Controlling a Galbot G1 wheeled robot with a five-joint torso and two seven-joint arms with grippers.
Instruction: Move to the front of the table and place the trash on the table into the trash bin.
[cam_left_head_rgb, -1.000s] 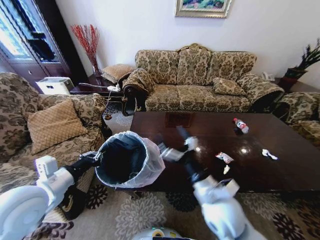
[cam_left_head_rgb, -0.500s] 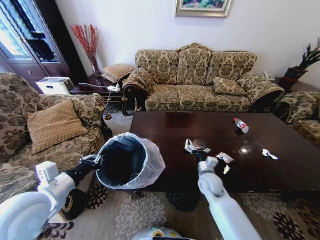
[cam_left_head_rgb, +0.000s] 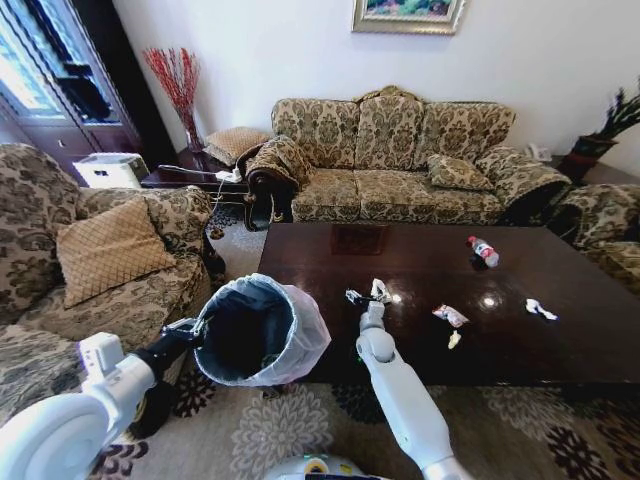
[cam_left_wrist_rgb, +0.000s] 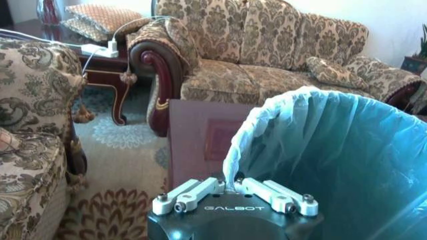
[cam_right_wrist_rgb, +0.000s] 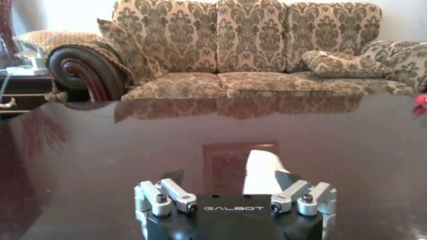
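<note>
Trash (cam_left_head_rgb: 449, 315) lies scattered on the table (cam_left_head_rgb: 330, 262) from 3 to 4 o'clock in the head view, and none can be seen in the bin yet.

Left to right: the left gripper (cam_left_head_rgb: 192, 328), at 8 o'clock, is pinched shut on the liner at the rim of the trash bin (cam_left_head_rgb: 308, 338) and holds the bin tilted off the table's near left corner. What shows of the bin's inside is bare liner; its bottom is hidden.

The right gripper (cam_left_head_rgb: 368, 294) was beside the bin's rim a second ago. It now hovers low over the table at centre, fingers spread wide around a white paper scrap (cam_right_wrist_rgb: 263, 167) and not yet closed on it. This suggests a new pickup is beginning.

Further right a red-and-white wrapper lies at 4 o'clock, with a small pale bit (cam_left_head_rgb: 454, 340) just beside it, the bottle (cam_left_head_rgb: 482, 250) at 3 o'clock, and a white wad (cam_left_head_rgb: 538, 308) near the right edge.
</note>
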